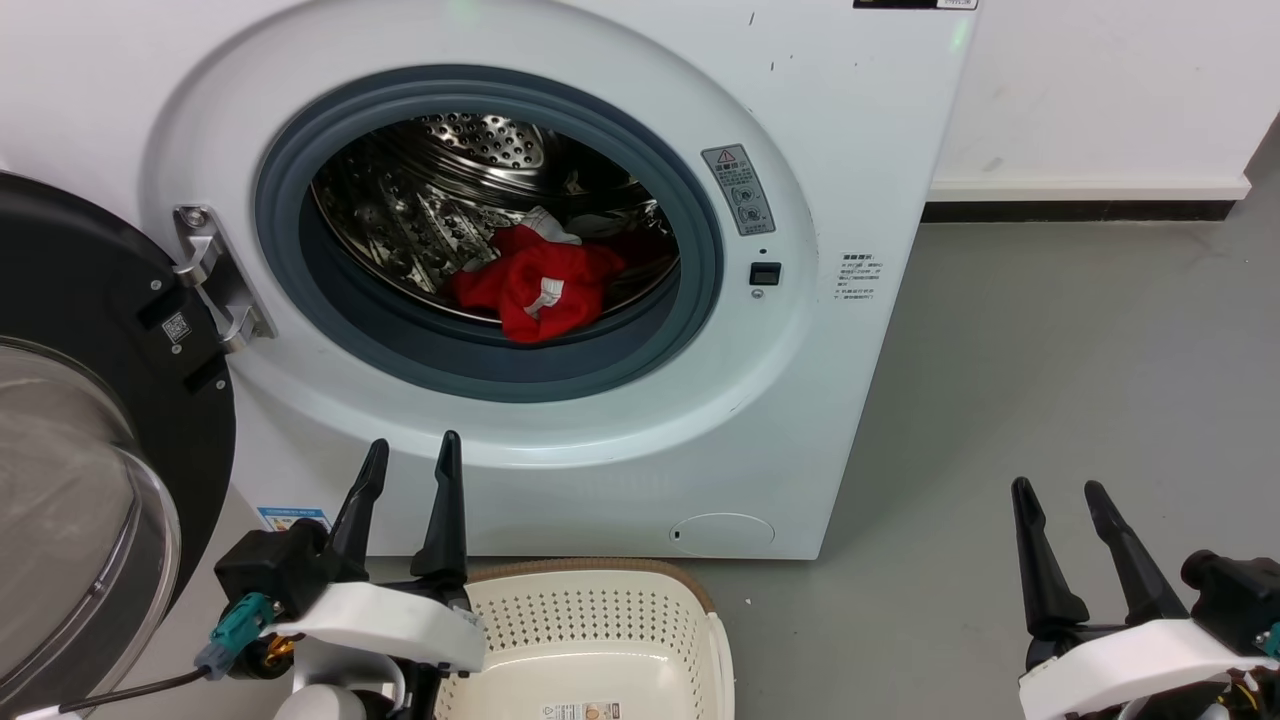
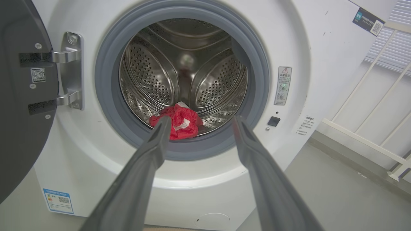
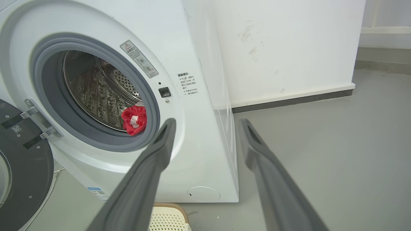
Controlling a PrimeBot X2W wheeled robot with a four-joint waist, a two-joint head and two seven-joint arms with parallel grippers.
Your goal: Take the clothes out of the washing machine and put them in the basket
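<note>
The clothes [image 1: 535,285] lie bunched low at the front inside the washing machine [image 1: 860,150]; light and limp by the look, best pinched at the raised middle fold; left gripper [image 1: 414,441] and right gripper [image 1: 1057,487] both stand spread, empty.

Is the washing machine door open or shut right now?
Open. The door is swung out to the left on its hinge, and the drum with the red clothes shows through the round opening.
</note>
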